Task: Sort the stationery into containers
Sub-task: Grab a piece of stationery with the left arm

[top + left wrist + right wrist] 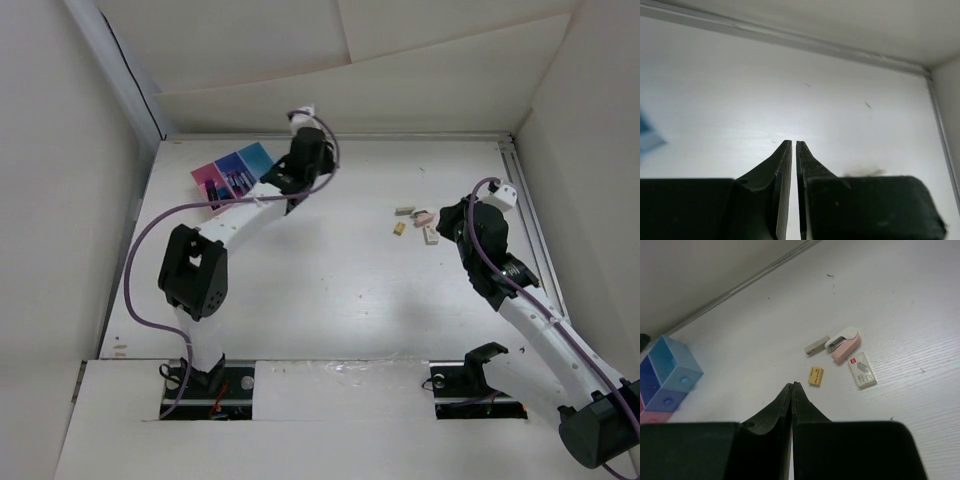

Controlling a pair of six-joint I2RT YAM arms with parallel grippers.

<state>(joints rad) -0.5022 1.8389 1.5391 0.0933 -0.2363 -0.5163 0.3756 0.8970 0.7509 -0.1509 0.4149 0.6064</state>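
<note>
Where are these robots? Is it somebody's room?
Probably not a bedroom; it looks like a robot test booth. Plain white walls box in a white table, two arms are bolted to its near edge, and three joined plastic boxes plus small pale erasers sit out for sorting.

1. The tabletop [900,300] looks like white painted wood, matt, with faint grain lines.
2. The containers [670,370] are smooth plastic, slightly glossy, light blue box clearest.
3. Beside the pink stapler [845,344], glossy plastic, lies a matt yellow eraser [815,376].
4. Right tool [792,387]: matt black, finely textured.
</note>
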